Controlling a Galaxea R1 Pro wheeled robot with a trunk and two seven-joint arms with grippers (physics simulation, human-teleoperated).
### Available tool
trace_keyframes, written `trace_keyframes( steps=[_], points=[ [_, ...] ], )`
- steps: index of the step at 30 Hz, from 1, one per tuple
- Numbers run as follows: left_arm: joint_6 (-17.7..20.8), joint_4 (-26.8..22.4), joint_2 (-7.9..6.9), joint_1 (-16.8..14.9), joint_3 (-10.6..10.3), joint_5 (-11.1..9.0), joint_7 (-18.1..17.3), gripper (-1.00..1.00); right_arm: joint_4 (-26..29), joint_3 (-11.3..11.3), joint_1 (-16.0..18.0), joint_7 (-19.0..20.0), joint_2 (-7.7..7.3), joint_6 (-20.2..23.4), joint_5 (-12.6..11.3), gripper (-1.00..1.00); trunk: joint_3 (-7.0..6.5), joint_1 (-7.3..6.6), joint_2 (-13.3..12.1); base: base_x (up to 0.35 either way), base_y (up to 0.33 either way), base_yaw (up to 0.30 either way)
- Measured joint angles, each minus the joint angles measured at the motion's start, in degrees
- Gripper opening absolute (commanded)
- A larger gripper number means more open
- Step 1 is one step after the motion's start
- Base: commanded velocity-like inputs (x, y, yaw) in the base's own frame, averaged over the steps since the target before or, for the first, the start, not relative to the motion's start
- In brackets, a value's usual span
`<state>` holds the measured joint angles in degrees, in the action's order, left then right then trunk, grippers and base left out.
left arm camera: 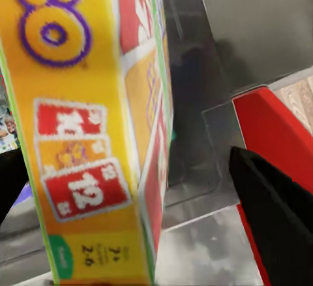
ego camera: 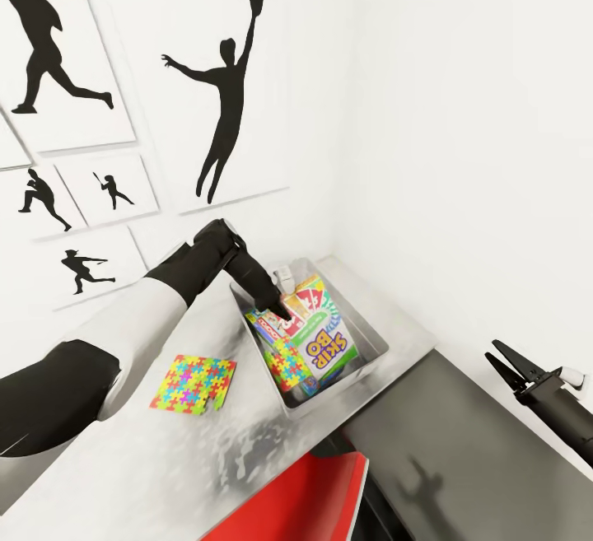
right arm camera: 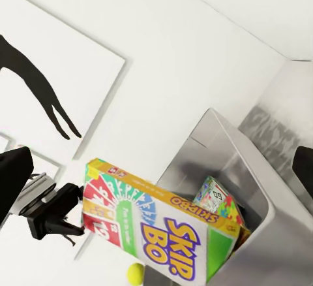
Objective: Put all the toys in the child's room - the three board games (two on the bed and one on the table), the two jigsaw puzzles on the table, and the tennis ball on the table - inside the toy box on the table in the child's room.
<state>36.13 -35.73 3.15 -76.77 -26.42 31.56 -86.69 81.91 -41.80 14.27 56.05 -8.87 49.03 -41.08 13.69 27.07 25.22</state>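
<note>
The light-grey toy box (ego camera: 372, 335) stands at the table's (ego camera: 247, 442) far corner by the wall. In it the orange-red Skip-Bo board game (ego camera: 331, 345) leans on edge, with a red-banner game (ego camera: 276, 325) and a mosaic jigsaw puzzle (ego camera: 290, 365) beside it. My left gripper (ego camera: 280, 309) reaches into the bin, open. The Skip-Bo box (left arm camera: 85, 136) sits between its fingers, with a gap to the one black finger (left arm camera: 274, 221). Another jigsaw puzzle (ego camera: 193, 383) lies flat on the table, left of the bin. The tennis ball (right arm camera: 135, 273) shows by the Skip-Bo box's (right arm camera: 163, 234) lower edge. My right gripper (ego camera: 502, 360) hangs open, off to the right.
A red chair (ego camera: 305, 500) stands at the table's near edge. A lower dark-grey-topped cabinet (ego camera: 478, 450) lies under my right arm. White walls with black sports silhouettes (ego camera: 226, 96) close in behind the table and the bin.
</note>
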Motion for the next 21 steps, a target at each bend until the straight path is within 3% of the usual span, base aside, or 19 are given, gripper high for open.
trace_keyframes(
  steps=[18, 21],
  points=[
    [0.13, -0.38, -0.39, 0.00, 0.28, 0.03, 0.09, 1.00, 0.00, 0.00, 0.00, 0.00, 0.00, -0.01, 0.00, 1.00, 0.00, 0.00, 0.00, 0.000, 0.000, 0.000],
    [0.30, -0.55, -0.56, -0.06, 0.29, 0.08, 1.63, 1.00, 0.00, -0.03, 0.00, 0.00, 0.00, -0.01, 0.00, 1.00, 0.00, 0.00, 0.00, 0.000, 0.000, 0.000]
  ],
)
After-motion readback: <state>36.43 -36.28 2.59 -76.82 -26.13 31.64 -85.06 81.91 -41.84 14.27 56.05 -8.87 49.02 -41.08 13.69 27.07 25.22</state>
